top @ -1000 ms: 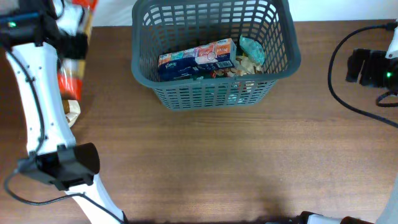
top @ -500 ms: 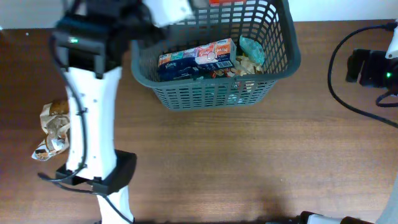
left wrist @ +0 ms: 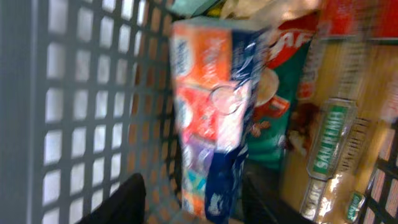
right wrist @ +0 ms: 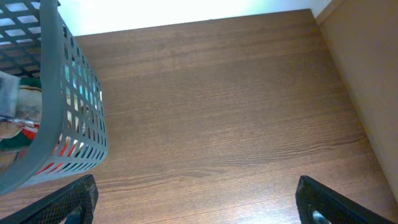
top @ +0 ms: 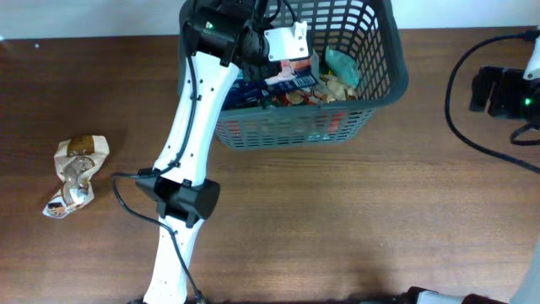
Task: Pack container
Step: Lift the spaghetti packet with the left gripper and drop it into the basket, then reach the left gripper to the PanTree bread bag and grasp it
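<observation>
The dark grey basket stands at the table's far middle, with its lattice wall in the left wrist view and the right wrist view. It holds an orange and blue tissue pack, a green packet, a clear pasta packet and a red packet. My left gripper is above the basket, fingers apart, with the tissue pack's end beyond them. My right gripper is open and empty over bare table at the right.
A crumpled tan and white packet lies on the table at the far left. The left arm's base stands at the front left of the basket. Black cables loop at the right edge.
My left arm has swung from the far left, carrying an orange-red packet, over to the basket. Red now shows through the basket's front wall. The right arm has not moved.
</observation>
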You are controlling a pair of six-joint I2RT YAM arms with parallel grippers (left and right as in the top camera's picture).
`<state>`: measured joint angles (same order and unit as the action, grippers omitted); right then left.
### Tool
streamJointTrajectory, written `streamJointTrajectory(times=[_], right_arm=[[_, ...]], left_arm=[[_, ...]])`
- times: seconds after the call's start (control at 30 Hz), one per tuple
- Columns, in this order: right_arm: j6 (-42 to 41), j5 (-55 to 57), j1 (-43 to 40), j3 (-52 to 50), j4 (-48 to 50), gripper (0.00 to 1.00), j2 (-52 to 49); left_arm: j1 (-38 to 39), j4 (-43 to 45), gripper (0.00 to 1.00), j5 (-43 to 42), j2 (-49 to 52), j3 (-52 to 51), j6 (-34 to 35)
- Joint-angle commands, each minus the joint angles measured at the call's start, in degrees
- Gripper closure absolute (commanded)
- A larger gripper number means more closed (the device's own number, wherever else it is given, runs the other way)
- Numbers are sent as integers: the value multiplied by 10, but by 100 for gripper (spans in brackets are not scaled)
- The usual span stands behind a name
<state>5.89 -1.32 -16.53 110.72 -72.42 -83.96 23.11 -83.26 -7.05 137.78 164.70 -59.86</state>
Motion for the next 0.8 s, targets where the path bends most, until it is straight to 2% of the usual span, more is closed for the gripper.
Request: streamJointTrajectory(times=[0.0,0.13,0.3,0.37,0.5,0.6,0.77], right_arm=[[-6,3,-4,1,2,1,-1],[-6,3,-4,1,2,1,-1],[-6,3,-4,1,2,1,-1],[-6,3,-4,1,2,1,-1],[-6,3,-4,1,2,1,-1],[-6,3,-4,1,2,1,-1],[-6,3,-4,1,2,1,-1]], left_arm=[[-1,-3,50,100,-43,11,82],[-7,-14,41,146,-103,11,95],[-50,-15,40,143,-204,2,129],[-86,-12,39,143,-257,-34,129],[-179,30,35,142,-377,-189,129],[-280,59,33,139,-462,-365,136],[-414,124,33,80,-495,-603,221]])
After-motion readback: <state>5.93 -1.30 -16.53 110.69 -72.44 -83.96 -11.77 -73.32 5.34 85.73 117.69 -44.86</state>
